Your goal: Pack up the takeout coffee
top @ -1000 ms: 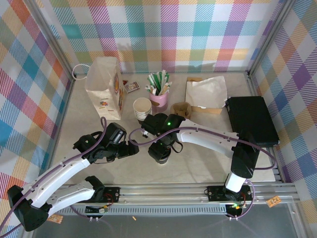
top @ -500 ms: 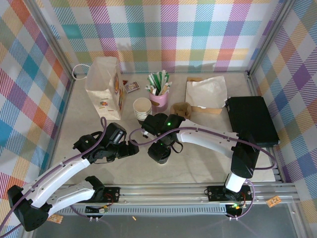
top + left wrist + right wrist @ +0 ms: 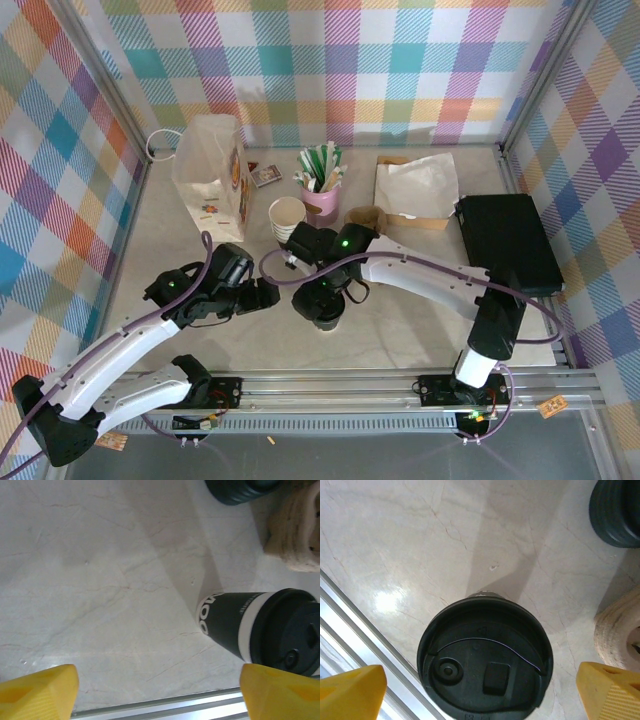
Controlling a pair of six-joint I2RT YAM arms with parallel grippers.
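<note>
1. The takeout coffee (image 3: 485, 667) stands upright on the table (image 3: 90, 580), lid on, close to the metal edge rail (image 3: 340, 625).
2. My right gripper (image 3: 480, 692) hangs directly above the coffee, fingers spread wide, one on each side of the lid and clear of its rim.
3. My left gripper (image 3: 159, 692) sits low, left of the coffee, fingers apart, holding nothing.
4. Bare table lies left of the coffee. A stack of black lids (image 3: 617, 512) stands beyond it.

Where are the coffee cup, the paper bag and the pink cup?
coffee cup (image 3: 485, 661): right wrist view, lid's middle.
paper bag (image 3: 210, 170): top view, white side.
pink cup (image 3: 322, 203): top view, side wall.
</note>
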